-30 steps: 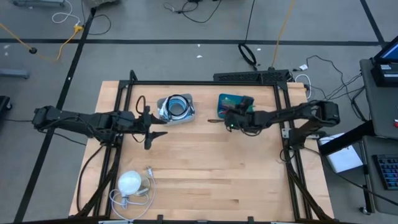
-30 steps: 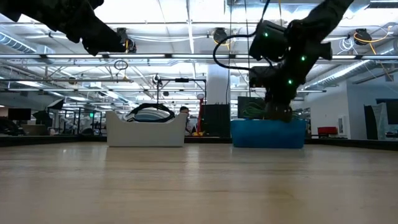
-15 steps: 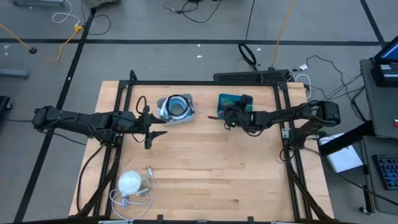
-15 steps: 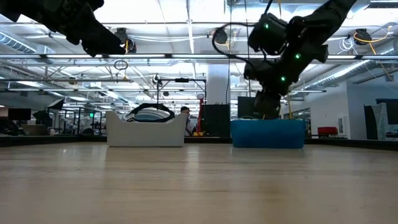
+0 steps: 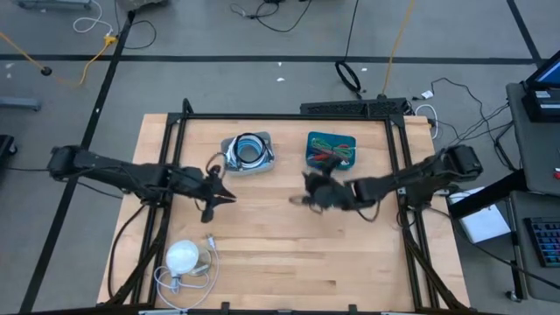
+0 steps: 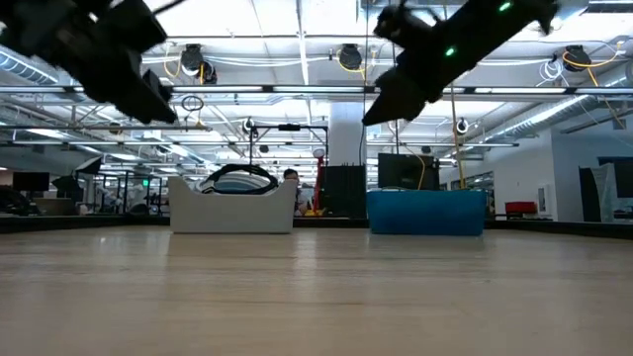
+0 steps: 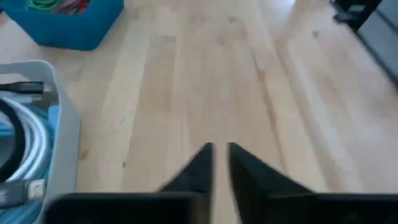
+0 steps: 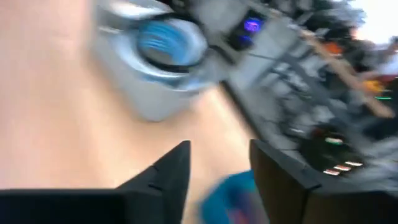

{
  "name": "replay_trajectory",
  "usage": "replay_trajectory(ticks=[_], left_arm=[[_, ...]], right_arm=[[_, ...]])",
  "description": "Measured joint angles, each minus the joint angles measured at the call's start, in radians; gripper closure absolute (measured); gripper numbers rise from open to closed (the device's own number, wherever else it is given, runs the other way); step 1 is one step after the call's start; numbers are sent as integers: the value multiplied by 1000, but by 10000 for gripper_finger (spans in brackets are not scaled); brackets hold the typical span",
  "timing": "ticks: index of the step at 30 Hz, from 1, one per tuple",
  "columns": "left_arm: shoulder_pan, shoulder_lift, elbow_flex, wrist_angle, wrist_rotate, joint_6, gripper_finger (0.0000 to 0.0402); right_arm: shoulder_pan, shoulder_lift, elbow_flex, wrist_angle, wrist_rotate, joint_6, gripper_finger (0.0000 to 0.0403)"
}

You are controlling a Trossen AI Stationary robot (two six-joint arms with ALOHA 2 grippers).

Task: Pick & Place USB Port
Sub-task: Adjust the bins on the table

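A white bin point(image 5: 248, 153) of coiled cables and a blue bin point(image 5: 331, 147) of coloured cables stand at the table's far side. I cannot tell the USB port apart among the cables. My left gripper point(image 7: 219, 149) hangs over bare wood, just near of the white bin point(image 7: 37, 124). Only a narrow slit shows between its fingers, with nothing in it. My right gripper point(image 8: 219, 152) is blurred and hovers above the table's middle point(image 5: 302, 188), near of the blue bin. It is open and holds nothing.
A white round thing with a coiled cord point(image 5: 184, 256) lies near the front left corner. Black frame rails point(image 5: 289, 116) run along the table's far edge and both sides. Bare wood stretches between the bins and the near edge.
My right gripper has come up out of the blue bin and swung toward the table's near edge and middle, tipping up toward level. My left gripper has sunk a little and tipped downward beside the white bin.
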Motion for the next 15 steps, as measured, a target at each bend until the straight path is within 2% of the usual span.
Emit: replay_trajectory(ticks=[2,7,11,15], left_arm=[[11,53,-25,68,-2,29,384],[79,225,-31,180,18,38,398],[150,373,-30,286,30,36,400],[209,495,-25,375,82,45,400]], right_arm=[[61,0,0,-26,-11,71,275],[155,0,0,-176,7,255,384],[180,6,-6,-304,17,454,396],[179,7,-74,-324,-25,599,401]])
